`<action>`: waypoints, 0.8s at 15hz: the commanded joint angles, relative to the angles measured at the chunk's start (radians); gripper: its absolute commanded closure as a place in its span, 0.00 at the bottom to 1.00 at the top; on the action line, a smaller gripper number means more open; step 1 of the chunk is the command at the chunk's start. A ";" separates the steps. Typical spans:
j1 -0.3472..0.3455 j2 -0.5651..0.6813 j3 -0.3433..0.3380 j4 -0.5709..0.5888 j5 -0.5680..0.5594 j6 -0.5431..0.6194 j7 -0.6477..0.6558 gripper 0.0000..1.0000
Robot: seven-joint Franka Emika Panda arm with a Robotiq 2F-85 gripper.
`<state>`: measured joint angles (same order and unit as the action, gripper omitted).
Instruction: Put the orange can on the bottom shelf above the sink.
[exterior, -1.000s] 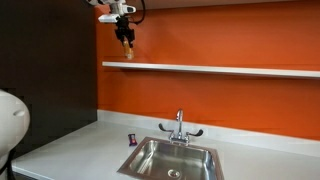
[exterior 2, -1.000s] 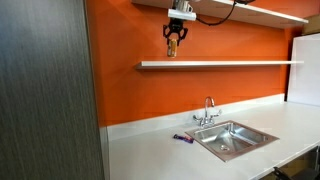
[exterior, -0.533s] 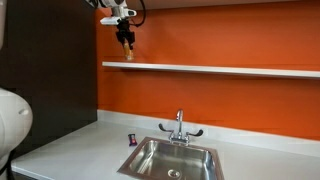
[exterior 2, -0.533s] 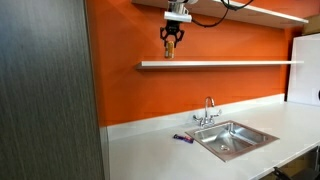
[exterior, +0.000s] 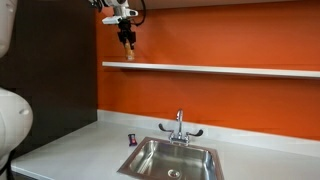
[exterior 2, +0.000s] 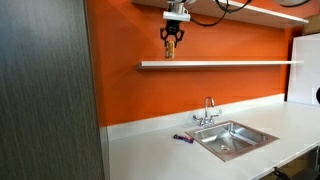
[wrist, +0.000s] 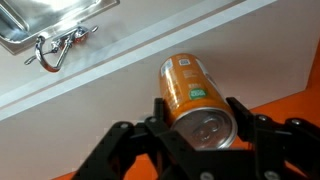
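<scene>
Gripper (wrist: 203, 118) pinching the orange can (wrist: 188, 85) between both fingers, can hanging just above bottom shelf (exterior: 220, 69).

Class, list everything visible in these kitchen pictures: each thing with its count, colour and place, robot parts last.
orange can: one, orange with a silvery top, held in the air, higher than the bottom shelf
bottom shelf: one, white-grey, across the orange wall
upper shelf: one, white, higher on the wall
sink: one, steel, set in the counter
faucet: one, chrome, behind the sink
small object: one, dark red-purple, on the counter beside the sink
counter: one, white, below the wall
gripper: one, black, shut on the can
</scene>
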<state>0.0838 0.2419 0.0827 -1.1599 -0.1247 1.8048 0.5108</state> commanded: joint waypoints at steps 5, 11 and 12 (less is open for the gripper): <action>0.006 0.061 -0.006 0.089 -0.012 -0.024 0.021 0.61; 0.006 0.081 -0.008 0.093 -0.017 0.003 0.015 0.61; 0.006 0.085 -0.008 0.096 -0.015 0.001 0.016 0.61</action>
<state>0.0838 0.3003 0.0792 -1.1129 -0.1247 1.8085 0.5113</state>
